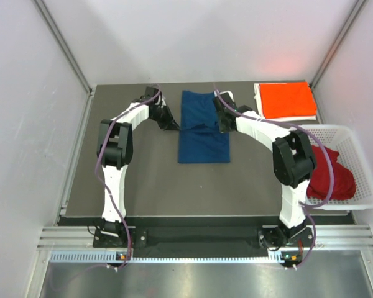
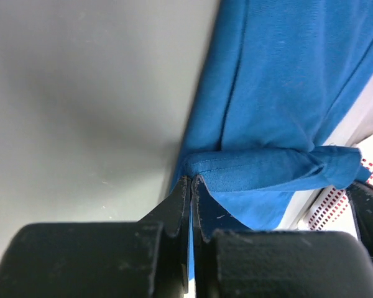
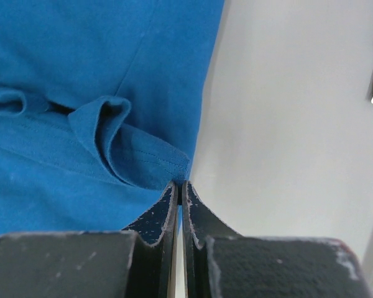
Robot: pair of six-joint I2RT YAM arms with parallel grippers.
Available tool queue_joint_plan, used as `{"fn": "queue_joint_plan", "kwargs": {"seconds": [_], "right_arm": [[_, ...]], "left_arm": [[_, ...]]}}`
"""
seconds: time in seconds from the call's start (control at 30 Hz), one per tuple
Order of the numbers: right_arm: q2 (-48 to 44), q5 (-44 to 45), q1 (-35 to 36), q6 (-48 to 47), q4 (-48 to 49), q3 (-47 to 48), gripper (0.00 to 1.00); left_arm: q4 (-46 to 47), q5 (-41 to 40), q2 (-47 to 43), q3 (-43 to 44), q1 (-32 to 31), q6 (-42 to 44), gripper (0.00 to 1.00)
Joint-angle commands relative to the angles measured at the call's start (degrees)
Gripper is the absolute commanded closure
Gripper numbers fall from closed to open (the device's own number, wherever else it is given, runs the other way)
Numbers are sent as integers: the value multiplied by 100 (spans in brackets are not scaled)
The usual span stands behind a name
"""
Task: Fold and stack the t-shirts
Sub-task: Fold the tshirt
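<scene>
The navy blue t-shirt lies as a long strip in the middle of the table. My left gripper is shut on a hemmed corner at the shirt's left edge. My right gripper is shut on the matching hemmed corner at its right edge. Both hold a folded-over layer about halfway along the strip. In the wrist views the left gripper and right gripper pinch cloth between their tips. The orange-red t-shirt lies folded at the back right. The dark red t-shirt sits crumpled in the basket.
A white lattice basket stands at the table's right edge, beside the right arm. The dark table shows bare surface left of and in front of the blue shirt. White walls enclose the back and sides.
</scene>
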Motion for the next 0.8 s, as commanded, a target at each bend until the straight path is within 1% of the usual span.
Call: {"fn": "queue_joint_plan", "kwargs": {"seconds": [0.0, 0.13, 0.33, 0.63, 0.67, 0.73, 0.77], "right_arm": [[93, 23, -139, -111, -61, 386, 100], [155, 40, -183, -14, -210, 483, 100], [93, 93, -262, 21, -184, 421, 100], [296, -82, -394, -93, 44, 492, 100], [296, -109, -385, -119, 105, 483, 100], [339, -135, -403, -137, 150, 500, 93], [357, -153, -411, -163, 141, 535, 90]], "left_arm": [[50, 225, -2, 300, 80, 91, 100], [164, 278, -37, 309, 89, 12, 100], [305, 331, -116, 318, 89, -111, 100], [287, 340, 183, 555, 116, -147, 100], [279, 322, 218, 581, 116, -138, 96], [278, 296, 244, 625, 151, -112, 87], [226, 278, 253, 660, 160, -94, 81]]}}
